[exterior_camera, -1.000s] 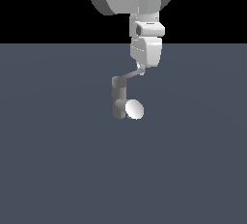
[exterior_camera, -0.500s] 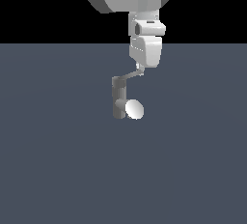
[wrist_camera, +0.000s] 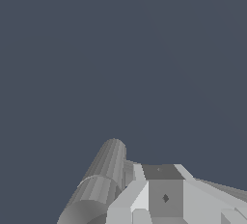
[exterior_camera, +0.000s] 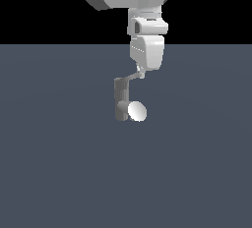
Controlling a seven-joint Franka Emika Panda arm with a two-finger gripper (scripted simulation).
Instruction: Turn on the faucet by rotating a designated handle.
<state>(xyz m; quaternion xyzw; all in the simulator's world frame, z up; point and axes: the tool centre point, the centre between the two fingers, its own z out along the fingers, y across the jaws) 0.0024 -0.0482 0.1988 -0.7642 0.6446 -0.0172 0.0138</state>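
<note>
Not much has shifted since a second ago, the hand (exterior_camera: 141, 73) still sits on the handle (exterior_camera: 132, 77) tip above the faucet (exterior_camera: 122, 99) mid-surface, grip unclear, so it should push sideways steadily.

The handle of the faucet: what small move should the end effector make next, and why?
Probably a short sideways push on the handle to swing it about the faucet top. In the exterior view the end effector sits at the lever's outer tip, seemingly touching it, where a push turns it most easily. Whether the end effector is open cannot be seen.
</note>
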